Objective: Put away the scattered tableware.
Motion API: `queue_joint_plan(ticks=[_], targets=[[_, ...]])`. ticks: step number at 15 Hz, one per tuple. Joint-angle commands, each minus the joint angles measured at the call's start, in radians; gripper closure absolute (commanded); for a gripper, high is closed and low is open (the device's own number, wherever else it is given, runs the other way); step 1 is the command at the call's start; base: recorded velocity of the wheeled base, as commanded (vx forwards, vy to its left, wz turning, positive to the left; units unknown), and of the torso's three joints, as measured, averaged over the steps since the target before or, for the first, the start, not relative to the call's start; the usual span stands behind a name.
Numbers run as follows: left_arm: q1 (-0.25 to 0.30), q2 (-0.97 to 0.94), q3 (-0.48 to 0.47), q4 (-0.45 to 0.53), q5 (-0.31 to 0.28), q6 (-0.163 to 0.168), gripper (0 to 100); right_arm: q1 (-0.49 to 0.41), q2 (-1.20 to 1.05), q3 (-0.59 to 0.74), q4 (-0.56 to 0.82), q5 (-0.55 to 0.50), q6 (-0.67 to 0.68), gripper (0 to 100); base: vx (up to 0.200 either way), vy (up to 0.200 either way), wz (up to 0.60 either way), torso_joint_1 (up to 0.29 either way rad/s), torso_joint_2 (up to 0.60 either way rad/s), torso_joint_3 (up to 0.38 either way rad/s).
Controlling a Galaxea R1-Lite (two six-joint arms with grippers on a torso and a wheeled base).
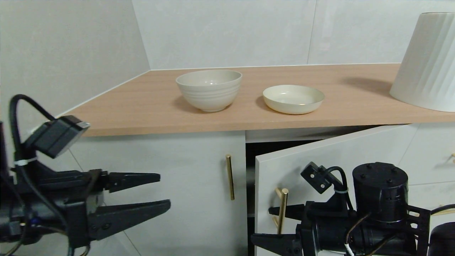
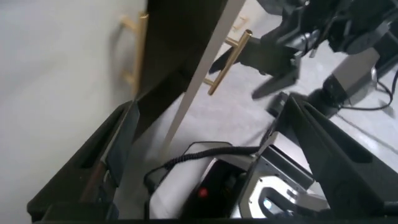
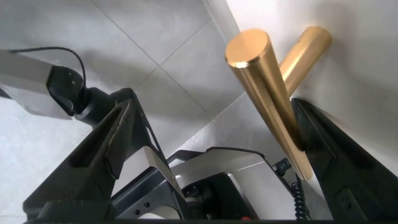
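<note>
A deep cream bowl (image 1: 209, 89) and a shallow cream dish (image 1: 293, 99) stand side by side on the wooden countertop (image 1: 142, 106). Below it, the right cabinet door (image 1: 320, 156) is ajar. My right gripper (image 1: 261, 224) is at that door's gold handle (image 1: 283, 209). In the right wrist view the handle (image 3: 273, 106) runs between the open fingers of that gripper (image 3: 211, 106) and rests against one finger (image 3: 336, 162). My left gripper (image 1: 164, 190) hangs open and holds nothing in front of the shut left door (image 1: 160, 167). In the left wrist view my left gripper (image 2: 210, 102) faces the ajar door's handle (image 2: 227, 62).
A white pleated lampshade (image 1: 426, 60) stands at the counter's right end. The shut left door carries its own gold handle (image 1: 230, 177). Dark cabinet space (image 1: 250, 156) shows in the gap beside the ajar door. Tiled walls close the corner behind and to the left.
</note>
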Motion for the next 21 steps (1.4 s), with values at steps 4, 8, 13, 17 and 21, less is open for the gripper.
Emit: queue_joint_plan(ticks=[4, 8, 13, 17, 21], targets=[[-0.122, 0.284, 0.029, -0.144, 0.000, 0.000, 0, 0.009, 0.007, 0.002, 0.000, 0.000, 0.000, 0, 0.000, 0.000, 0.00, 0.000, 0.00, 0.000], [-0.160, 0.344, 0.023, -0.196, 0.006, -0.014, 100, 0.010, 0.013, 0.005, 0.000, 0.000, 0.000, 0, 0.000, 0.000, 0.00, 0.000, 0.00, 0.000], [-0.176, 0.428, 0.003, -0.414, 0.026, -0.103, 100, 0.010, 0.011, 0.005, 0.000, 0.000, 0.000, 0, 0.000, 0.000, 0.00, 0.000, 0.00, 0.000], [-0.237, 0.657, 0.024, -0.812, 0.077, -0.158, 100, 0.010, 0.008, 0.005, 0.000, 0.000, 0.000, 0, 0.000, 0.000, 0.00, 0.000, 0.00, 0.000], [-0.286, 0.775, 0.081, -1.113, 0.127, -0.173, 100, 0.010, 0.008, 0.007, 0.000, 0.000, 0.000, 0, 0.000, 0.000, 0.00, 0.000, 0.00, 0.000]])
